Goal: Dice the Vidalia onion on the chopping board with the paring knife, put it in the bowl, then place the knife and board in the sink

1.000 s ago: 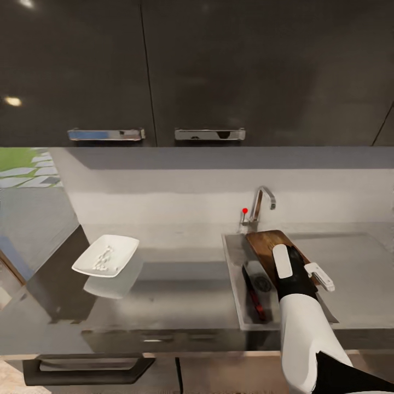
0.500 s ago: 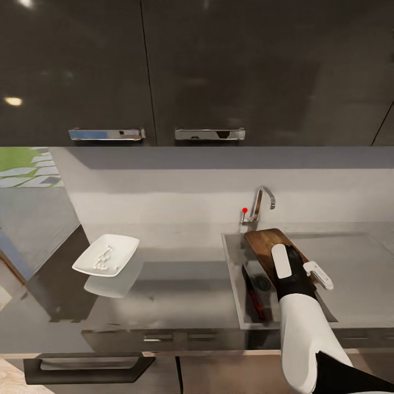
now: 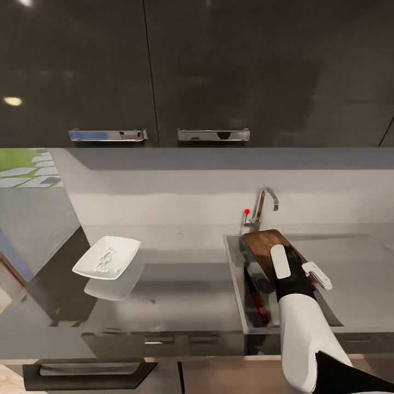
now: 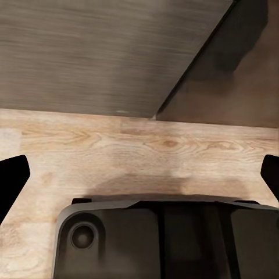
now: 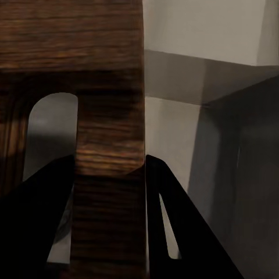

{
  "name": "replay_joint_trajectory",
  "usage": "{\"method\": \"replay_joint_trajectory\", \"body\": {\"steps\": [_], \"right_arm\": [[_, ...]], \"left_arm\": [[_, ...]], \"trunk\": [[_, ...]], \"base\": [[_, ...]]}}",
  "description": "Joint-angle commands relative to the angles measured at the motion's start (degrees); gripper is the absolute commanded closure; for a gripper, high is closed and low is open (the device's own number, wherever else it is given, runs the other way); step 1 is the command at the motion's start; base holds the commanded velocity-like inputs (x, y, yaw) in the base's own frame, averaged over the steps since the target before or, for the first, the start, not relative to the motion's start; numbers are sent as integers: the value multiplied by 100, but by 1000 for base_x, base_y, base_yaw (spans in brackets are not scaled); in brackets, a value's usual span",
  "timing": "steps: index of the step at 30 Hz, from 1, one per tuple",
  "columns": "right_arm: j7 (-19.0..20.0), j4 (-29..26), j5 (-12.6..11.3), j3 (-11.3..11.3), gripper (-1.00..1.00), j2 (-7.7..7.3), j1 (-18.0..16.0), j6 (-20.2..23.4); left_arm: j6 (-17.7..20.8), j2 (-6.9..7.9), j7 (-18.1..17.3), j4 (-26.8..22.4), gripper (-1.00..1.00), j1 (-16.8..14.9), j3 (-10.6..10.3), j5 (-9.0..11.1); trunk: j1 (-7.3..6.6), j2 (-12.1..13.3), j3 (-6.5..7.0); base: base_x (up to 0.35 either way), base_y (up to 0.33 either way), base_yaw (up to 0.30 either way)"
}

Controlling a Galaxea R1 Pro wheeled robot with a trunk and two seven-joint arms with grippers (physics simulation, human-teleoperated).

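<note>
The right hand [image 3: 293, 272] is clamped on the board [image 3: 266, 244], tilted over the sink [image 3: 234, 273], with the knife [image 3: 257, 302] lying in the basin just beneath. Lower the board gently, clear of the faucet [image 3: 262, 203] beyond, before letting go. The left hand's [image 4: 139, 174] fingers stand apart.

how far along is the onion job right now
Nearly finished. Diced onion lies in the bowl on the countertop, and the paring knife already lies in the sink. In hand: the right gripper is shut on the chopping board, which is tilted over the basin with its handle slot visible in the right wrist view. Left: let the board settle in the sink and release.
</note>
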Motion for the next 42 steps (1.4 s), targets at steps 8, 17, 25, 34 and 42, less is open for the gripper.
{"method": "replay_joint_trajectory", "body": {"steps": [8, 17, 25, 34, 42], "right_arm": [[65, 104, -10, -12, 100, 4, -5, 59], [193, 157, -10, -18, 100, 4, -6, 59], [195, 157, -62, -37, 100, 4, -5, 59], [125, 157, -621, -72, 100, 4, -5, 23], [-98, 157, -650, -73, 100, 4, -5, -27]], "left_arm": [[-13, -8, -36, -7, -100, -2, 28, -35], [-11, -7, -36, -7, -100, -2, 28, -35], [-6, -8, -36, -7, -100, -2, 28, -35], [-5, -9, -35, -7, -100, -2, 28, -35], [-5, -10, -35, -7, -100, -2, 28, -35]], "trunk": [[4, -12, -63], [4, -12, -141], [4, -12, -205], [4, -12, -211], [4, -12, -212]], "base": [[0, 0, 58], [0, 17, 82], [0, 1, 61], [0, 0, 2], [0, 0, 0]]}}
